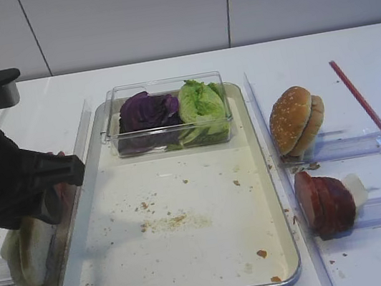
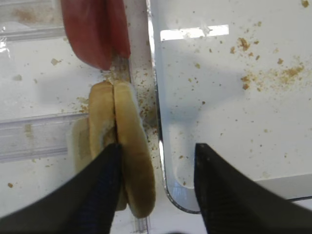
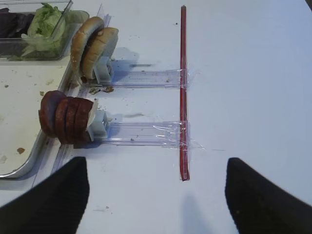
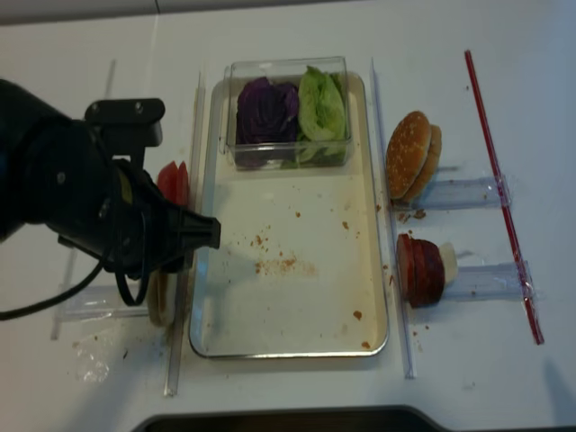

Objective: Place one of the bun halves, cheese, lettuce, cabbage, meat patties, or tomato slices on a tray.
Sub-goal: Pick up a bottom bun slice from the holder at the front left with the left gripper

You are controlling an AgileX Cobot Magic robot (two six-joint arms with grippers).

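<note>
**Left gripper straddling a bun half beside the tray**

The large shallow silver metal tray (image 1: 283,244) is lying mostly bare. Just left of its rim, the pale flat round bun halves (image 2: 122,156) are standing on edge. The left gripper (image 2: 156,183) is bracketing the nearest one, jaws apart, not yet pressing. It looks soft and light; pinching its flat faces gently seems wise. The right gripper (image 3: 156,195) is hanging open, well right of the tray.

Two high views look down on the tray (image 1: 286,244); both wrist views sit low, each catching one tray edge.
</note>
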